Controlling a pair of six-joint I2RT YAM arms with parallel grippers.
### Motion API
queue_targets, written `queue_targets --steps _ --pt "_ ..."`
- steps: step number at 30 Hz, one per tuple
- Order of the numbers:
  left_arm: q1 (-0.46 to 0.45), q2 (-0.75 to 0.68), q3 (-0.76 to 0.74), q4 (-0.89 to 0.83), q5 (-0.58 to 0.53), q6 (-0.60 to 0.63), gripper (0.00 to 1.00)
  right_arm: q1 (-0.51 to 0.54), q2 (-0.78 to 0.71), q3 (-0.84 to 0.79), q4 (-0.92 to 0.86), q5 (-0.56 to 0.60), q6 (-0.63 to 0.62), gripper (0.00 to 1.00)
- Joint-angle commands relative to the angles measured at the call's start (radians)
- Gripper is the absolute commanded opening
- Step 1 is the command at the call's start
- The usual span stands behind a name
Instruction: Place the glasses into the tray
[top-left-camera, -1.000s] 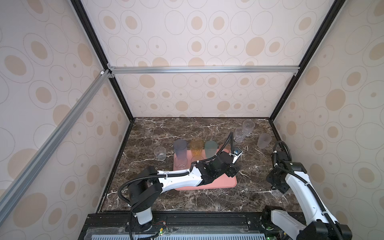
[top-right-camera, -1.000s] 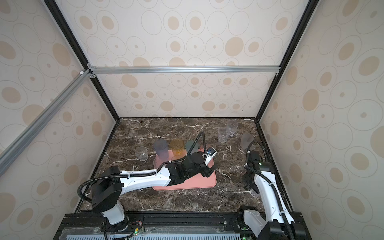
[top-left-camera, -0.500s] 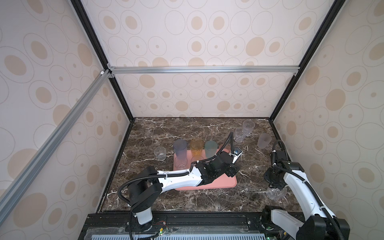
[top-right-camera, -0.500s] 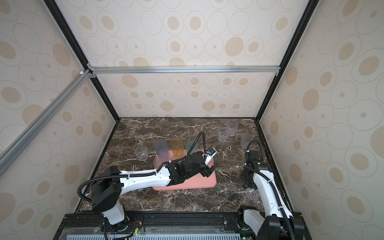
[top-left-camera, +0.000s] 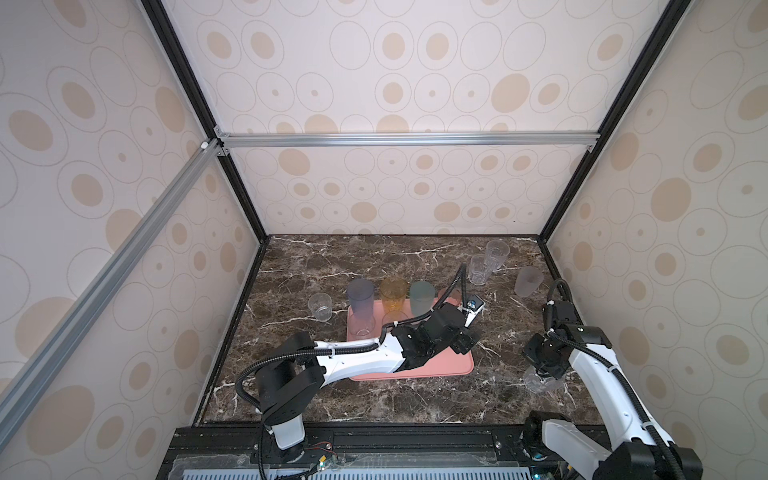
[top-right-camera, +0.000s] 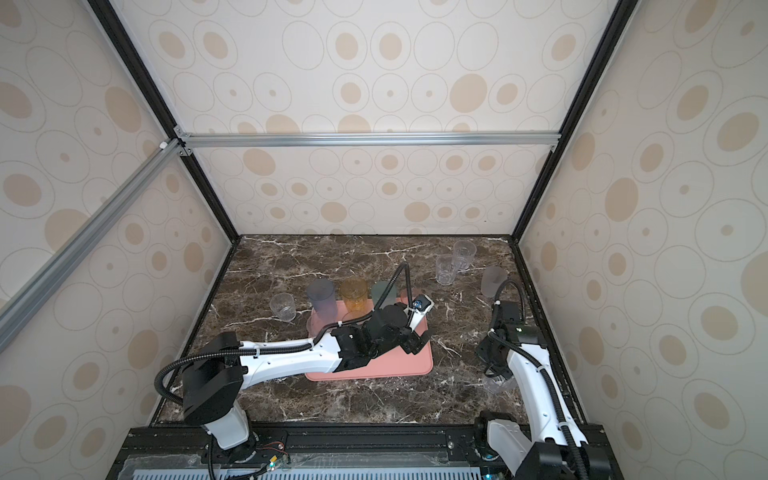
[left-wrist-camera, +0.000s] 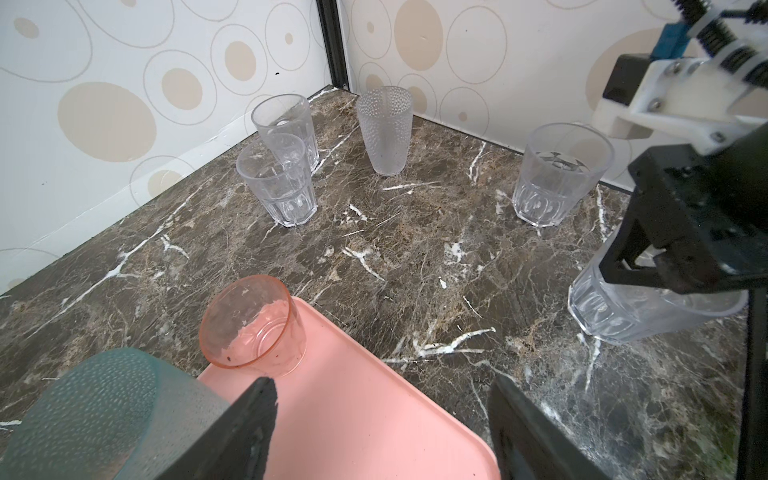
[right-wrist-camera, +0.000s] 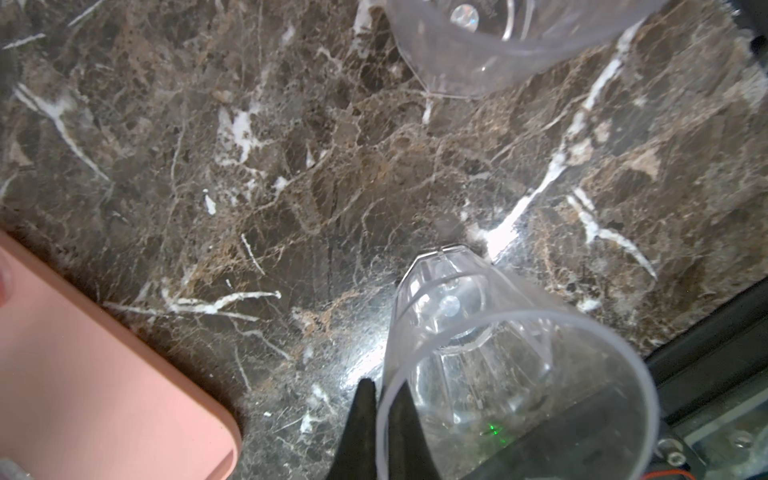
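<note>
Glasses (top-left-camera: 392, 293), tinted, line the far side of the tray (top-left-camera: 451, 366); left gripper (left-wrist-camera: 382, 411) hangs spread and empty above it. Right of the tray, right gripper (right-wrist-camera: 382, 386) pinches the clear tumbler (right-wrist-camera: 519, 374) by its wall, tumbler tilted. I'd lift slowly, then carry low to bare tray.

Both top views hang high above the near edge of the marble table (top-left-camera: 374, 257), tilted steeply down toward the back wall (top-left-camera: 395, 195), and take in the whole tray (top-left-camera: 451, 365). The left wrist camera sits low and close over the tray's far right corner, facing the enclosure's back right corner. The right wrist camera looks almost straight down, very near the marble, seemingly just right of the tray. All four views share the tray.
</note>
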Motion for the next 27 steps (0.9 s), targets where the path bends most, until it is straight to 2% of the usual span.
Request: queue_targets --steps 1,7,14,17,21,27 --pt "-0.004 0.01 0.034 -0.013 -0.025 0.002 0.8 0.054 -0.01 0.057 -0.021 -0.042 0.018 0.0" --pt "-0.004 0.002 0.033 -0.024 -0.073 -0.023 0.82 0.209 0.022 0.155 -0.038 -0.019 0.044 0.0" --pt "-0.001 -0.023 0.01 -0.033 -0.125 -0.032 0.82 0.412 0.136 0.265 -0.045 0.029 0.036 0.0" --pt "0.007 -0.064 -0.033 -0.032 -0.16 -0.038 0.82 0.491 0.179 0.304 -0.025 0.009 0.038 0.0" --pt "0.037 -0.199 -0.189 0.012 -0.203 -0.084 0.82 0.594 0.264 0.376 0.007 -0.05 0.032 0.0" --pt "0.09 -0.469 -0.423 0.03 -0.3 -0.14 0.83 0.786 0.425 0.526 -0.057 0.052 -0.002 0.0"
